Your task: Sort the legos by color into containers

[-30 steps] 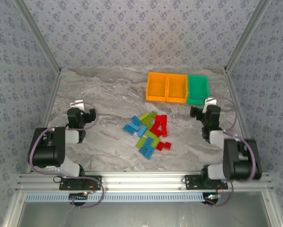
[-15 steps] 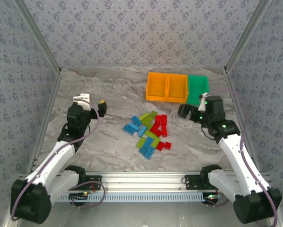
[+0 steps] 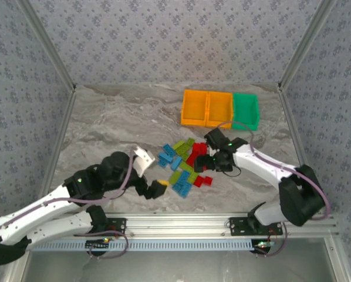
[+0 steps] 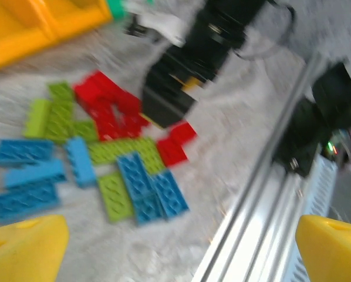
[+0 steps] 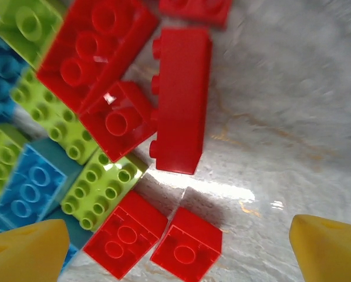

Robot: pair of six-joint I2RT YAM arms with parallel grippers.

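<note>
The left gripper [image 3: 152, 188] hovers high, jaws spread wide, with the legos [image 3: 184, 166] heaped on the table [image 3: 105, 117] at its 2 o'clock. The right gripper [image 3: 211, 163], jaws spread, hangs over red bricks [image 5: 178, 100] at the heap's 3 o'clock edge. The containers [image 3: 219, 109] stand at the heap's 1 o'clock, well apart from it.

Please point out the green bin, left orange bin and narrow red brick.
green bin [image 3: 245, 125]: top view, front wall.
left orange bin [image 3: 193, 122]: top view, front wall.
narrow red brick [image 5: 181, 100]: right wrist view, smooth side.
</note>
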